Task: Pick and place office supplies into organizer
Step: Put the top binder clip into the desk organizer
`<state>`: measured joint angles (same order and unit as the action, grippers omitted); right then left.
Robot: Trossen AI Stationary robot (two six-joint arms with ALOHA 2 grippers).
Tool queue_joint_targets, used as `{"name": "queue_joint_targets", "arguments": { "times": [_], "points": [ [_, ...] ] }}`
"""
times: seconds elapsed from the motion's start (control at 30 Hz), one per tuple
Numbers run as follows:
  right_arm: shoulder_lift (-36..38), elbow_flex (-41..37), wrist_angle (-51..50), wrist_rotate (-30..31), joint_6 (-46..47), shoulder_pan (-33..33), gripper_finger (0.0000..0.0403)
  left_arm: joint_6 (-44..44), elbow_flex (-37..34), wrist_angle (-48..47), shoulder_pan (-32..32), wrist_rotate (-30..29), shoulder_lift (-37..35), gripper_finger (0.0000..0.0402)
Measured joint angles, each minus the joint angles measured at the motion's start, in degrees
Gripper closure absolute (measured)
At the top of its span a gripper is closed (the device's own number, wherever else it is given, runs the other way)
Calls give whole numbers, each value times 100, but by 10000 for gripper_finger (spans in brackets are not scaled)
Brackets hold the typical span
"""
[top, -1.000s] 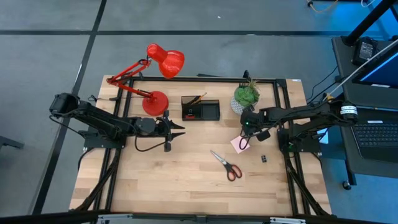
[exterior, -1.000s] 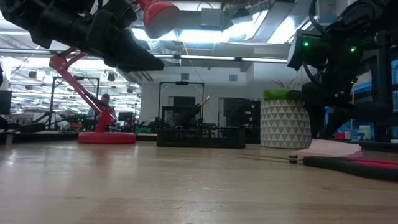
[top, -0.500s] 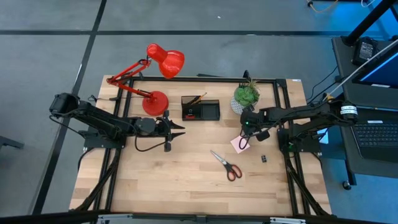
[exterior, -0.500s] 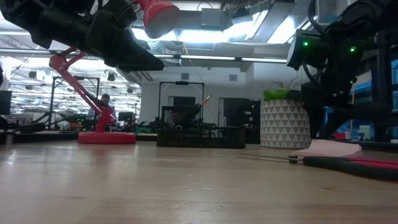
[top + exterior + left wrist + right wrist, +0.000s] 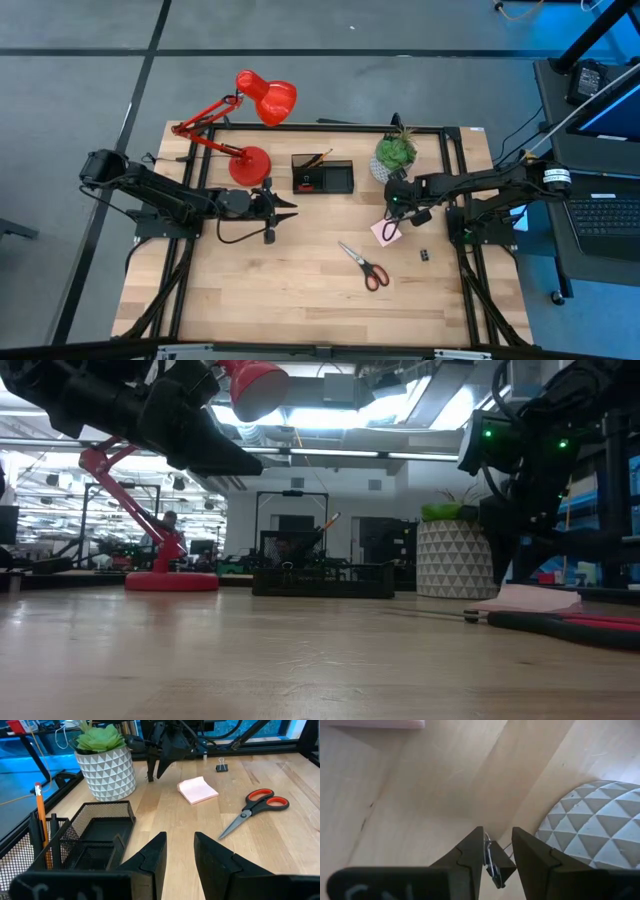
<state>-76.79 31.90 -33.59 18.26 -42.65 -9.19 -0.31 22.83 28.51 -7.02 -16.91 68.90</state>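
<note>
The black mesh organizer point(image 5: 322, 175) stands at the far middle of the table, with an orange pencil point(image 5: 40, 815) upright in its taller section. A pink sticky-note pad point(image 5: 385, 232), red-handled scissors point(image 5: 364, 265) and a small black clip point(image 5: 425, 256) lie flat on the wood at the right. My right gripper point(image 5: 393, 212) hangs beside the plant pot, just past the pad's far edge, part open around another small black clip point(image 5: 494, 867). To the left of the organizer's near side, my left gripper point(image 5: 287, 207) hovers open with nothing between its fingers point(image 5: 155, 855). My right gripper has a small black binder clip between its two part-open fingers, which come from above and point steeply down. The clip's wire handles point(image 5: 488, 851) and dark body point(image 5: 497, 871) show in the gap, back from the fingertips. The clip still rests on the table.
A potted green plant in a white pot point(image 5: 396, 155) stands right beside my right gripper. A red desk lamp point(image 5: 250, 163) stands left of the organizer, its head point(image 5: 268, 97) reaching past the far edge. Bare wood lies across the near half of the table point(image 5: 260, 290).
</note>
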Motion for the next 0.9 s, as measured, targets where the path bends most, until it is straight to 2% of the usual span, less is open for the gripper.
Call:
{"name": "queue_joint_targets", "arguments": {
  "times": [0.9],
  "points": [
    [-2, -10, -128, 186, 37, 81, 297, -145, 0, -7, 1, 0, 0, 309]
  ]
}}
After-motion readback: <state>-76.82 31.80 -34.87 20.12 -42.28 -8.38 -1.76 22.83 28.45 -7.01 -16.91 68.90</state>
